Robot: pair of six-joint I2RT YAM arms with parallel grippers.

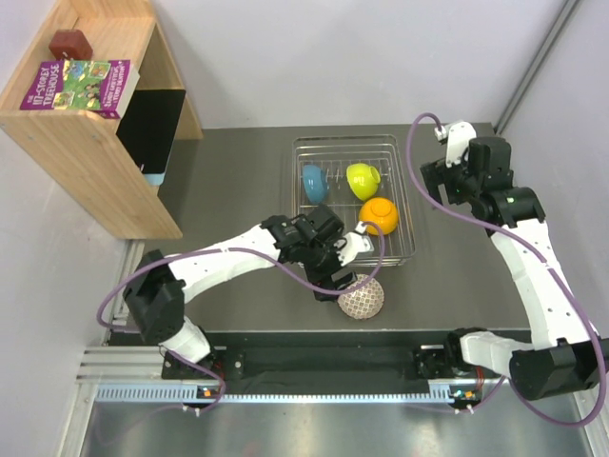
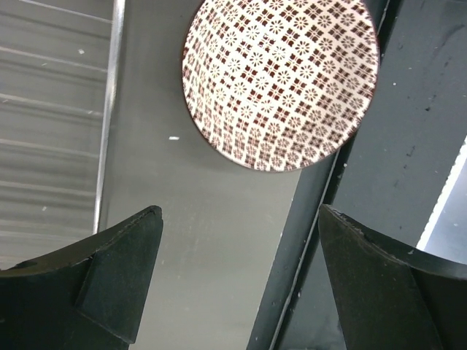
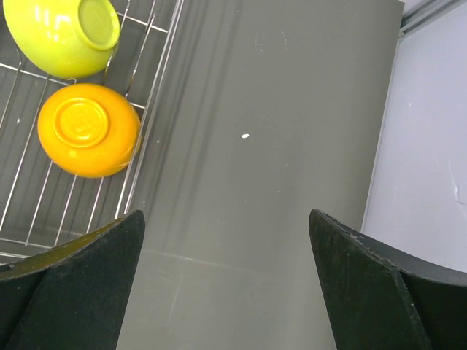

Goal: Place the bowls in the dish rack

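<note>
Three bowls racked: a glossy blue bowl (image 1: 313, 183), a glossy yellow-green bowl (image 1: 363, 179) and a glossy orange bowl (image 1: 380, 214) lie in the silver wire dish rack (image 1: 333, 224), upper centre of the overhead view.
Bowl outside: the white round bowl with brown lattice pattern (image 1: 362, 298) sits on the dark grey table (image 1: 228, 190), just below the rack's lower edge.
Left gripper (image 2: 239, 219): jaws spread, empty, near that bowl.
Right gripper (image 3: 226, 219): spread, empty, over table right of the rack.
Handling: probably glazed ceramic, so rigid, slippery and chippable; pinch the wall at the rim.
</note>
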